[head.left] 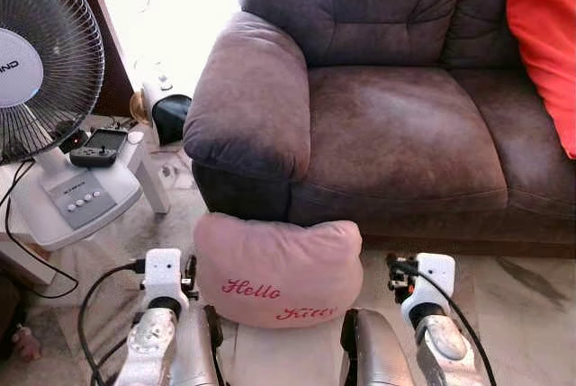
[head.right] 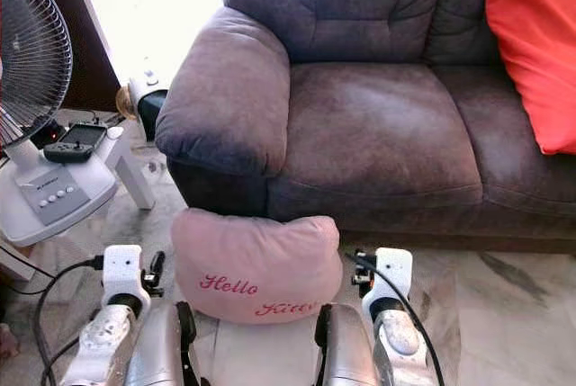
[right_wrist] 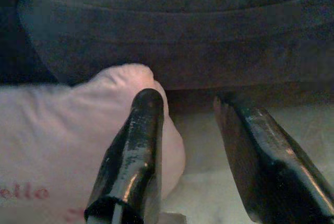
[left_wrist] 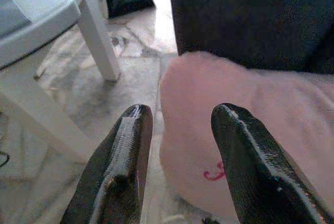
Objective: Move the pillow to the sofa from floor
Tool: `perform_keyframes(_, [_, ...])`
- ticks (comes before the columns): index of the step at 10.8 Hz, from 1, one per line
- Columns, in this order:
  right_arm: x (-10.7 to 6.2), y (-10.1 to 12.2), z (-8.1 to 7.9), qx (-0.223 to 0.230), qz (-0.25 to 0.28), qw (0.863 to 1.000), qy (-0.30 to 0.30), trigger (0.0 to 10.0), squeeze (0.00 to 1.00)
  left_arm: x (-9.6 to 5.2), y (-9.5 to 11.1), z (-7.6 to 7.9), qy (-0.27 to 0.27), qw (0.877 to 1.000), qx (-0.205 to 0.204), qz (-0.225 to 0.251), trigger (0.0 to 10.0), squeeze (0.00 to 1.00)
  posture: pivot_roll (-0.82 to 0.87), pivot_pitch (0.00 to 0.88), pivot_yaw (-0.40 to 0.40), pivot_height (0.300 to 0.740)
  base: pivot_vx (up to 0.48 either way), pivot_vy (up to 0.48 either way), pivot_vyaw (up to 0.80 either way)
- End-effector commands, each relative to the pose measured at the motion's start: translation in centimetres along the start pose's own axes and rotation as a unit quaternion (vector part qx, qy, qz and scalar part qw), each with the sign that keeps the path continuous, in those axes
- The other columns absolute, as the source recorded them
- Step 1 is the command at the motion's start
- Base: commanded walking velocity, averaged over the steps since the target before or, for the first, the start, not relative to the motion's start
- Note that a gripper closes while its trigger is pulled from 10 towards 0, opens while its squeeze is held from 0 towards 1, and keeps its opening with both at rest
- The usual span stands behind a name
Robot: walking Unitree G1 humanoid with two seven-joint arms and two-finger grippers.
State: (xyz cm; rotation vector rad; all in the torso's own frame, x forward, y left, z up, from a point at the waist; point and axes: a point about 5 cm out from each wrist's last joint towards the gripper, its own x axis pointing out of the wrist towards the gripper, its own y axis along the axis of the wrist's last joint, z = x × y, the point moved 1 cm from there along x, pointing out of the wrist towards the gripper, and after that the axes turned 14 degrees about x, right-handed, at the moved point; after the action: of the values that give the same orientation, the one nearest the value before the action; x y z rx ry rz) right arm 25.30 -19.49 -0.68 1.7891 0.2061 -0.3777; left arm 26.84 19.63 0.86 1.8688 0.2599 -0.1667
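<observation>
A pink pillow (head.left: 277, 269) with red "Hello Kitty" lettering sits low in front of the dark brown sofa (head.left: 396, 125), just below its left armrest (head.left: 252, 103). It lies between my two silver arms. My left gripper (left_wrist: 180, 112) is open at the pillow's left side, and the pillow (left_wrist: 250, 125) bulges behind one of its fingers (left_wrist: 245, 151). My right gripper (right_wrist: 188, 98) is open at the pillow's right end, with one finger (right_wrist: 138, 145) in front of the pink fabric (right_wrist: 68, 151). Whether the pillow rests on the floor or hangs between the arms I cannot tell.
A red cushion (head.left: 544, 44) leans at the sofa's right end. On the left, a standing fan (head.left: 40, 53) rests on a white low table (head.left: 135, 161) with a black handheld device (head.left: 99, 146). A black and white appliance (head.left: 169, 112) stands beside the armrest. Cables (head.left: 85, 300) trail on the marble floor.
</observation>
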Motion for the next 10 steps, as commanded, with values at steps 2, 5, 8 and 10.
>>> perform_keyframes(2, [0.1, 0.0, 0.2, -0.001, 0.005, 1.000, 0.003, 10.0, 0.00, 0.1, 0.0, 0.2, -0.004, 1.000, -0.011, 0.000, 10.0, 0.00, -0.02, 0.012, -0.033, 0.540, 0.249, 0.000, 0.00])
perform_keyframes(5, [0.2, 0.1, 0.2, -0.023, 0.005, 1.000, 0.007, 10.0, 0.00, 0.3, 0.0, 0.1, -0.005, 1.000, -0.009, 0.000, 10.0, 0.00, -0.01, 0.025, -0.033, 0.540, 0.279, 0.000, 0.00])
perform_keyframes(8, [0.1, -0.3, 0.3, -0.011, 0.005, 1.000, -0.003, 10.0, 0.00, -0.2, -0.7, -0.2, -0.003, 1.000, -0.003, -0.008, 10.0, 0.00, -0.01, 0.037, -0.032, 0.540, 0.281, 0.000, 0.00])
perform_keyframes(10, [0.1, -0.2, 0.3, -0.011, 0.006, 1.000, -0.004, 10.0, 0.00, -0.2, -0.6, -0.3, 0.000, 1.000, -0.003, -0.005, 10.0, 0.00, -0.01, 0.043, -0.034, 0.540, 0.281, 0.000, 0.00])
